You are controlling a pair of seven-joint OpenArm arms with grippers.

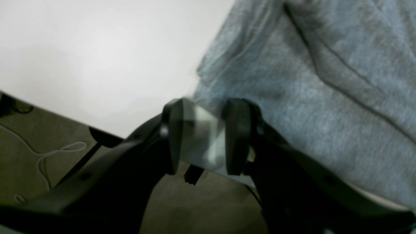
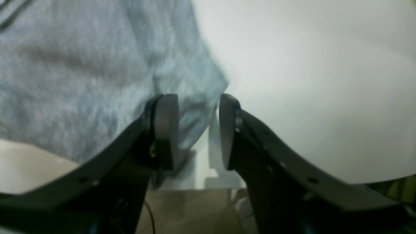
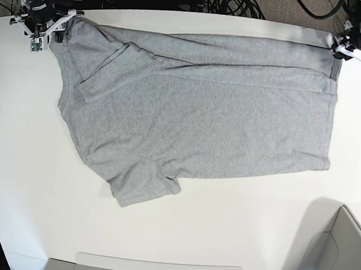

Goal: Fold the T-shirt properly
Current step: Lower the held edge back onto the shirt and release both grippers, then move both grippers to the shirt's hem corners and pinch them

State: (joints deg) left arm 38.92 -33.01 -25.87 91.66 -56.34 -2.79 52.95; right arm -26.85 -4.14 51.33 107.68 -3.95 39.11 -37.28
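T-shirt (image 3: pixel 208 112) flat on white table (image 3: pixel 32 172)

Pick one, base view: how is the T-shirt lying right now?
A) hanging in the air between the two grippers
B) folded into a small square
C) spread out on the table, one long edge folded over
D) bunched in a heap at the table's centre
C: the T-shirt lies spread across the white table, with a strip along its far edge folded over, and one sleeve sticking out on the near side.
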